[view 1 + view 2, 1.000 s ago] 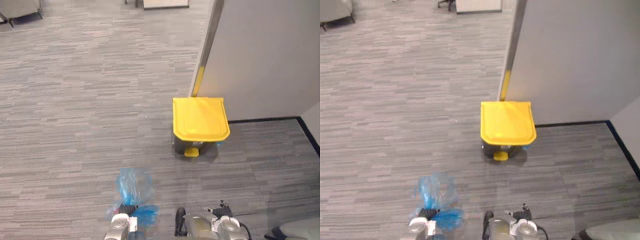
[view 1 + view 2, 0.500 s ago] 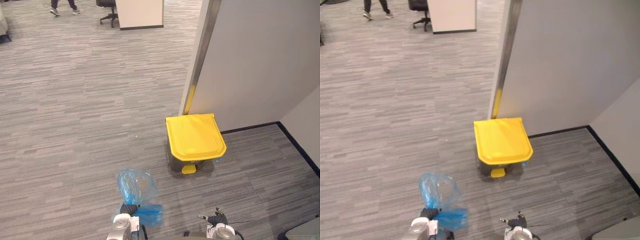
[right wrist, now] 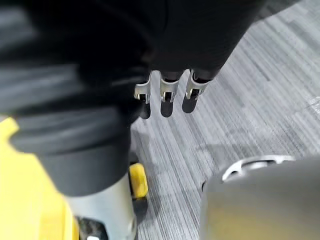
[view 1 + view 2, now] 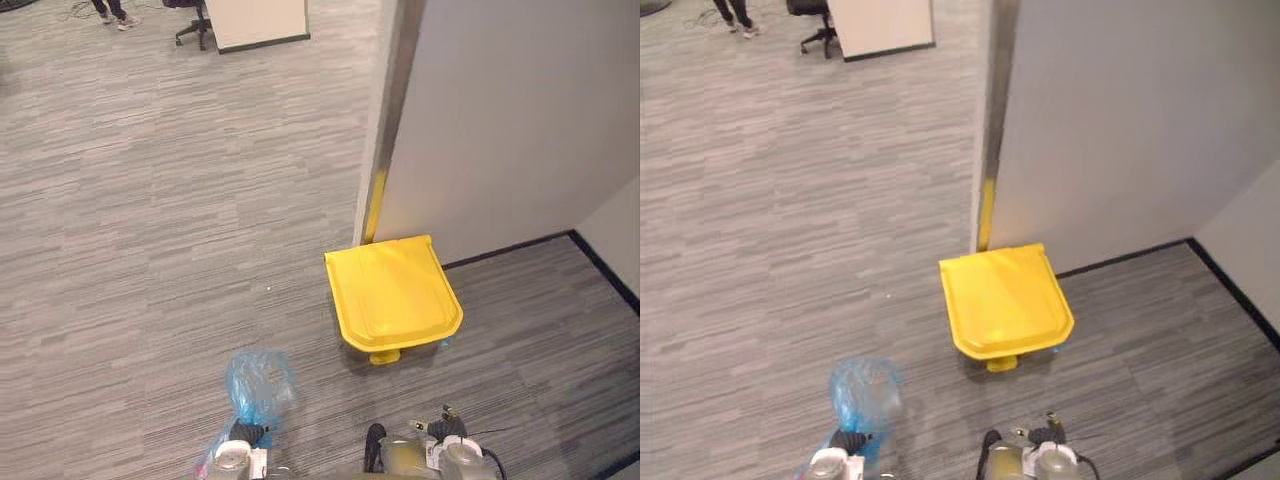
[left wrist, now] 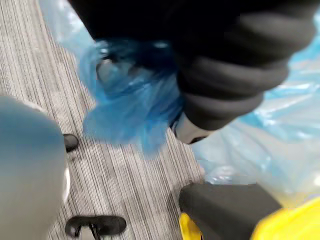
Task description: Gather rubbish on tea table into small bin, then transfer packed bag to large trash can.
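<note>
Blue bag [image 4: 258, 380]: one, stretching lengthwise forward from its gripped neck.
Left hand [image 4: 245, 437]: clenching the neck.
Right hand [image 3: 167, 95]: hanging; open and empty.
Trash can [image 4: 395, 297]: one, sitting closed.

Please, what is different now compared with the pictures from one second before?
Only the view shifted: the camera moved, bringing the yellow-lidded trash can slightly nearer and a person's legs into view at the far end. Nothing was taken or released. The left hand still grips the blue bag, the right hand stays empty, and the can's lid remains shut.
</note>
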Available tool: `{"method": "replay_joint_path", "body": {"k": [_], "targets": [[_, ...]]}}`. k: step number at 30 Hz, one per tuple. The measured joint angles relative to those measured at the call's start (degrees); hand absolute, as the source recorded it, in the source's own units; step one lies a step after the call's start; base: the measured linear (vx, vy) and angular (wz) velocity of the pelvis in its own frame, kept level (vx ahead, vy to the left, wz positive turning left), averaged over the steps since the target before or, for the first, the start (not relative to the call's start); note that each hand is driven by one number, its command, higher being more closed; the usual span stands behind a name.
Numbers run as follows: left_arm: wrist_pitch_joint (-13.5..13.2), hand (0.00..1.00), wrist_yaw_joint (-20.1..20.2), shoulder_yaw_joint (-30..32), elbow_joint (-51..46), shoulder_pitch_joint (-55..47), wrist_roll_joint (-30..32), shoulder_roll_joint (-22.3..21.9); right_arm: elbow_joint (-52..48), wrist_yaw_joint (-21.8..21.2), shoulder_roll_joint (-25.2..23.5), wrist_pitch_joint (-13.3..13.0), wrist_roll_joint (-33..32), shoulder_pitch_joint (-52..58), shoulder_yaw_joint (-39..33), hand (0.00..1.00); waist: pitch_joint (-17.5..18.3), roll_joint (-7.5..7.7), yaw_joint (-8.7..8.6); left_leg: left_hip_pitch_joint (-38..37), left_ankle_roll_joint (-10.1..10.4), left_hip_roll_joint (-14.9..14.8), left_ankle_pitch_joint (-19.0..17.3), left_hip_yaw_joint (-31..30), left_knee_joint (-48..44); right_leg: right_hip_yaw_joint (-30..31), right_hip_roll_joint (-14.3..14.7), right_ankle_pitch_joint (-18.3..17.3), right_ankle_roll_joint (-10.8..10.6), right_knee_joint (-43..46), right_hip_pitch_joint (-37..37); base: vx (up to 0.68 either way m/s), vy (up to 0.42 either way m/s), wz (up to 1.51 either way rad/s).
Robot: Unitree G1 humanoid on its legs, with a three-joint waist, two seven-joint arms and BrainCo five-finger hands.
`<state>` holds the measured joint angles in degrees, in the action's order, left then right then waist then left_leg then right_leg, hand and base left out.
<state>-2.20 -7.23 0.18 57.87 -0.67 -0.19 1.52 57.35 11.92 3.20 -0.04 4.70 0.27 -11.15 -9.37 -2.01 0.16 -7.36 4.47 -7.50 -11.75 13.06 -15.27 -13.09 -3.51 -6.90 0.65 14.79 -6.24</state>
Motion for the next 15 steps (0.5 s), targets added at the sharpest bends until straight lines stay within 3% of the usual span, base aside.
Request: {"method": "replay_joint_path", "body": {"k": [1,2,4,7,9,12,15], "targets": [[0.0,1.0,0.04,0.0,-0.15,0.04,0.0,-0.19,-0.01,0.0,-0.26,0.0,-0.04,0.13,0.02,0.0,-0.12,0.27,0.08,0.69,0.12,-0.32,0.07,-0.08,-2.28,-0.07,0.04,0.04,0.06,-0.65,0.98,0.14,-0.057,0.12],[-0.06,1.0,0.27,0.11,-1.51,-0.04,0.03,-0.65,-0.19,0.05,-0.92,-0.03,-0.16,0.51,0.03,0.0,-0.52,1.04,0.2,3.77,0.85,-1.75,0.45,-0.13,-11.43,-0.35,0.22,0.2,0.3,-3.0,4.2,0.14,-0.02,-0.01],[-0.14,1.0,0.74,0.66,-2.75,-0.13,0.03,-1.52,-0.23,0.07,-1.62,-0.02,-0.25,0.67,0.25,0.0,-0.74,1.42,0.52,6.67,1.24,-3.97,-1.89,0.86,-19.07,0.22,0.51,0.43,0.64,-4.79,6.35,0.1,0.044,-0.19],[-0.15,1.0,1.19,0.68,-3.28,-0.07,0.02,-2.39,-0.32,0.27,-2.01,0.0,-0.29,0.23,-1.05,0.0,-0.8,1.56,0.58,9.59,0.8,-3.43,-4.88,2.09,-12.27,2.46,-0.42,0.95,-0.17,-5.24,6.35,0.08,0.133,-0.37],[0.17,1.0,1.19,0.62,-3.24,-0.25,0.16,-2.54,-0.19,0.37,-1.9,0.25,-0.15,0.73,-2.19,0.0,-0.07,0.37,0.66,9.17,1.06,-2.23,1.69,0.44,1.07,4.37,-0.25,1.47,-2.08,-5.85,6.17,0.05,0.188,-0.45],[0.06,1.0,0.91,0.33,-2.47,-0.01,0.13,-1.22,0.16,0.43,-2.19,0.48,-0.3,1.34,-1.84,0.0,1.37,2.37,0.35,6.19,-0.11,1.94,4.0,2.5,6.78,7.81,-2.67,3.73,-4.84,-10.6,6.88,0.09,0.245,-0.3],[0.05,1.0,0.95,-1.33,-1.51,-0.13,0.14,-0.07,0.28,0.35,-2.19,0.33,-0.2,1.7,-1.49,0.0,1.48,2.32,0.23,4.12,-1.31,4.48,4.85,3.75,10.26,8.93,-4.41,4.69,-6.16,-12.83,7.55,0.04,0.137,-0.13]]}}
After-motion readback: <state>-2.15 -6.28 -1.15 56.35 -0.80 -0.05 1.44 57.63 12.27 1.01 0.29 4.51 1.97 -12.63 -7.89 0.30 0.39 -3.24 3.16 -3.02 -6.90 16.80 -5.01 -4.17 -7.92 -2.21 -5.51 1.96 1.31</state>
